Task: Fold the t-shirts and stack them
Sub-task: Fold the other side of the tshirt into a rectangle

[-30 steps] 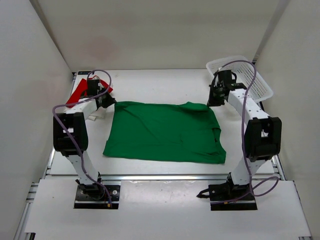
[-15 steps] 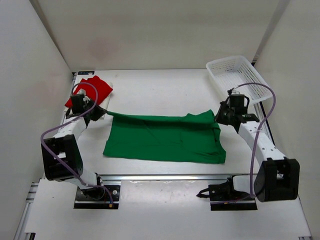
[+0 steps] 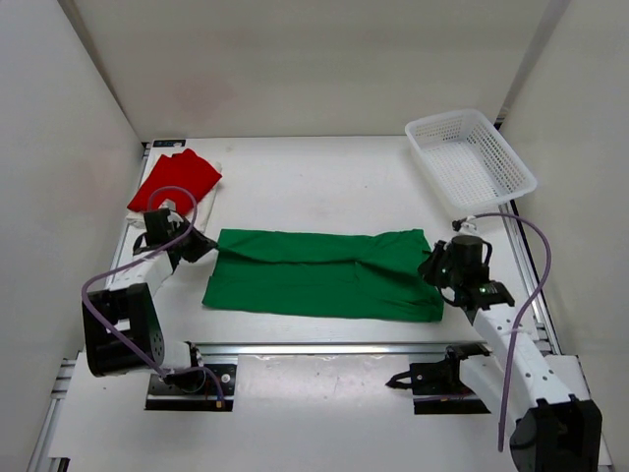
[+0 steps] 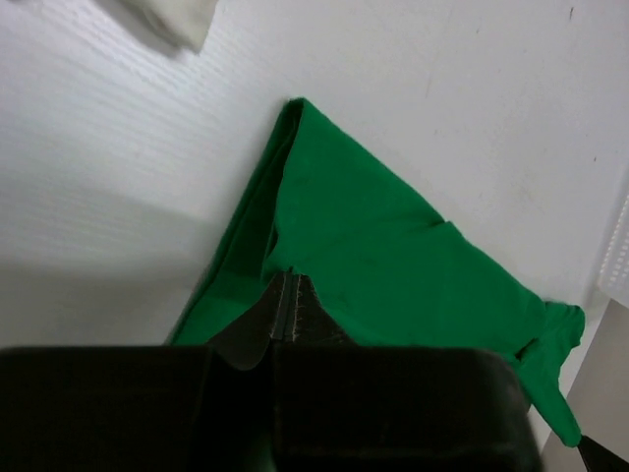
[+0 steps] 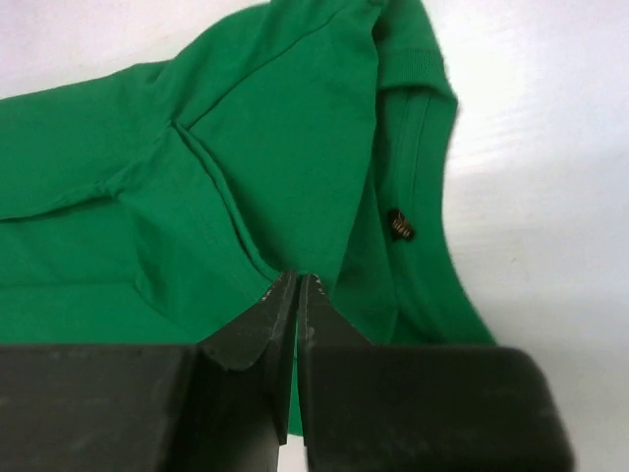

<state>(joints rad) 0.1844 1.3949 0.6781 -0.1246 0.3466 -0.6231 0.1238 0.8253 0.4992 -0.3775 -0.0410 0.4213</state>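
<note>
Green t-shirt (image 3: pixel 324 280) lies doubled over mid-desk (image 3: pixel 314 187), a hand pinching each end.
Top view: left hand (image 3: pixel 201 246) centre left and right hand (image 3: pixel 432 267) centre right grip its upper fold; red t-shirt (image 3: pixel 177 180) upper left, basket (image 3: pixel 472 157) upper right. Left wrist view: fingers (image 4: pixel 280 305) closed on green cloth. Right wrist view: likewise, beside the collar.

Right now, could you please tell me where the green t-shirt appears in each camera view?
Top external: green t-shirt mid-table, held between left gripper and right gripper.
Left wrist: green t-shirt centre to lower right, pinched by left gripper.
Right wrist: green t-shirt left and centre.
Shared landmark: white table.
</note>
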